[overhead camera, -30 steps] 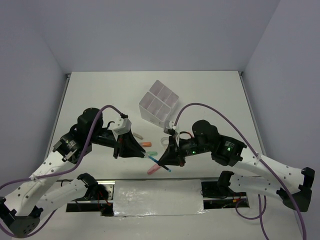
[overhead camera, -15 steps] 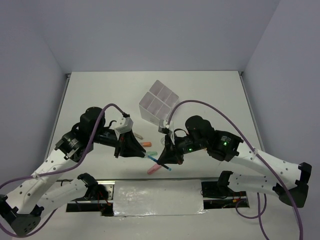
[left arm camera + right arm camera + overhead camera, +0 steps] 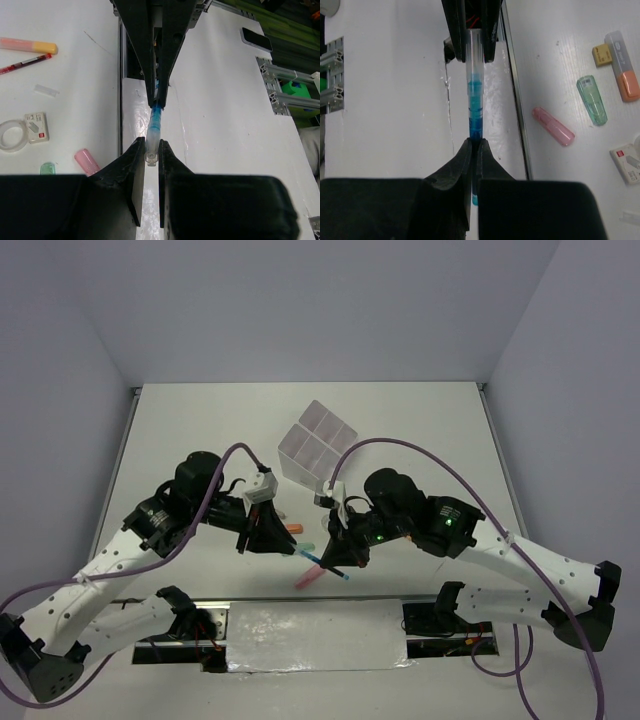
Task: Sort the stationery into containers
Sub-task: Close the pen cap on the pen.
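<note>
**A:** Standing at the front of the table (image 3: 200, 420). The two arms are nose to nose right over the near edge, both on the same pen (image 3: 154, 122). Am I seeing that right?

**B:** Yep. The left gripper (image 3: 151, 150) is pinched almost closed on the pen's clear end. The right gripper (image 3: 474, 146) is clamped tight on the blue end. The pen runs straight between them, up off the table.

**A:** lol, tug of war. What about the loose stuff?

**B:** All lying flat on the table behind the pen. Closest is a pink marker (image 3: 552, 126), then a green marker (image 3: 592, 99) near it. A bit further back there's an orange marker (image 3: 624, 72) with a small yellow eraser (image 3: 601, 54) just beside it. There's also a tape roll (image 3: 11, 136) with a white eraser (image 3: 36, 127) right next to it, and a thin red pen (image 3: 25, 63) past those.

**A:** And the box?

**B:** The box (image 3: 318, 445) sits further back, about mid-table, turned corner-on to us. It's translucent white, with six compartments. It's well apart from both grippers and from the pen. Can't make out from here what's inside it.
</note>
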Motion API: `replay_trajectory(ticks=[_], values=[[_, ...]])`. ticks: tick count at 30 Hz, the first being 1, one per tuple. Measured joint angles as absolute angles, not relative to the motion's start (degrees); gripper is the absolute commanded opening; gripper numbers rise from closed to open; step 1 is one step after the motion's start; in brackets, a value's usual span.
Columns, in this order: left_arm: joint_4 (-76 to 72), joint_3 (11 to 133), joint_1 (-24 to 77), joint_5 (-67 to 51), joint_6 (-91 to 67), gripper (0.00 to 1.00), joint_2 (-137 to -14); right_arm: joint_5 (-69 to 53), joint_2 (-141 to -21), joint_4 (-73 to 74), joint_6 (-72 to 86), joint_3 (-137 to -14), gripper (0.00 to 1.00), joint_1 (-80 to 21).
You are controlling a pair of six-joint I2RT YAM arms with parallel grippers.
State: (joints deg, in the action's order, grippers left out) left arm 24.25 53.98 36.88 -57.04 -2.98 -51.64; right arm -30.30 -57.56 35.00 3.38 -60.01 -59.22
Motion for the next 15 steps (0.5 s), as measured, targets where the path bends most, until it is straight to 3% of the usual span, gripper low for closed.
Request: replay_trajectory(ticks=[15], values=[[24.2, 54.0, 37.2, -56.8, -3.1, 0.0, -52.1, -29.7, -56.2, 30.8, 10.7, -57.3, 0.0, -59.3]])
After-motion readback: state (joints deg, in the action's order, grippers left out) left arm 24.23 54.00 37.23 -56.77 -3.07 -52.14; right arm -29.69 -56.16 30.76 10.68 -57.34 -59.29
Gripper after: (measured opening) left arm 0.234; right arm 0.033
